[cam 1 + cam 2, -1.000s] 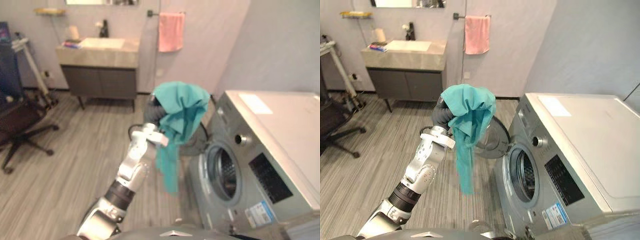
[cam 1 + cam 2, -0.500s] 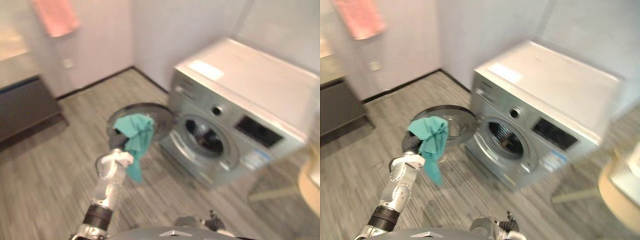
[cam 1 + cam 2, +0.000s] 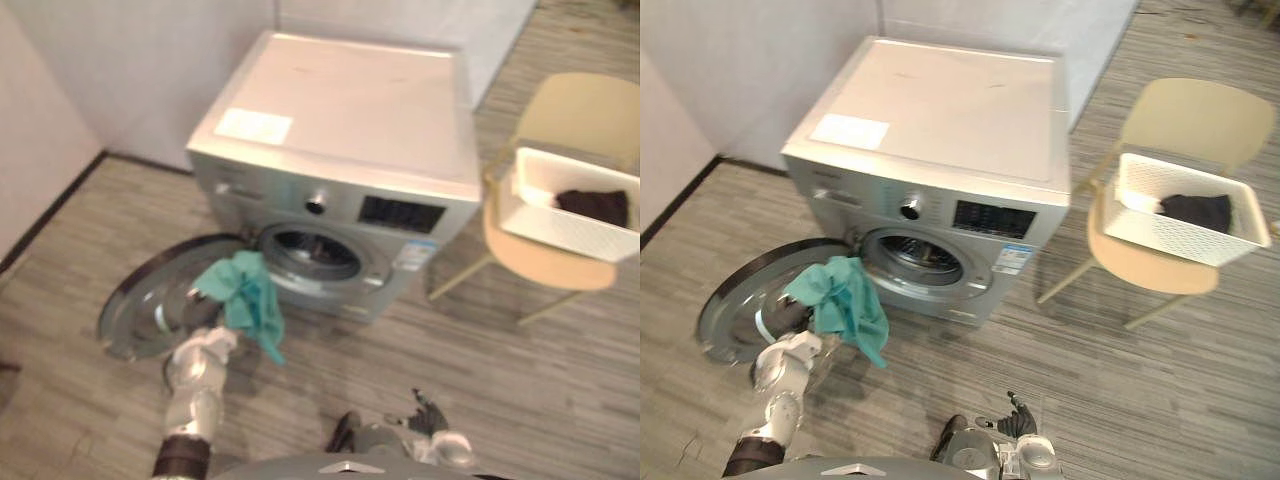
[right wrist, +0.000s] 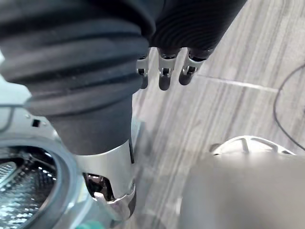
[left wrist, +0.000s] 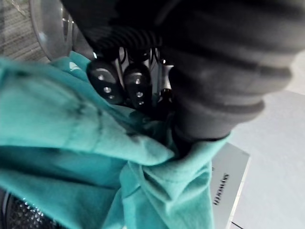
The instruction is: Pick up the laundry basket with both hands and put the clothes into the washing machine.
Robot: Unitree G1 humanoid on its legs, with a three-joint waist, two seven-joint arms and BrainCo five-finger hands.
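My left hand (image 3: 790,320) is shut on a teal garment (image 3: 843,305), held low just in front of the washing machine's round drum opening (image 3: 915,260). In the left wrist view its dark-tipped fingers (image 5: 137,87) curl into the bunched teal cloth (image 5: 71,138). The silver washing machine (image 3: 940,110) stands in the middle, its door (image 3: 735,315) swung wide open to the left. A white laundry basket (image 3: 1180,215) with a dark garment (image 3: 1198,210) inside sits on a beige chair (image 3: 1155,270) at the right. My right hand (image 4: 164,71) hangs over the floor with relaxed fingers, holding nothing.
Grey wood-plank floor (image 3: 1160,390) stretches in front of the machine and chair. A pale wall (image 3: 750,70) runs behind and to the left of the washer. The open door takes up floor space left of my left arm.
The camera has swung right and down: sink and towel are gone from view, the washer is central, the chair with the basket appears. My left hand still holds the teal garment, now lower, by the drum.
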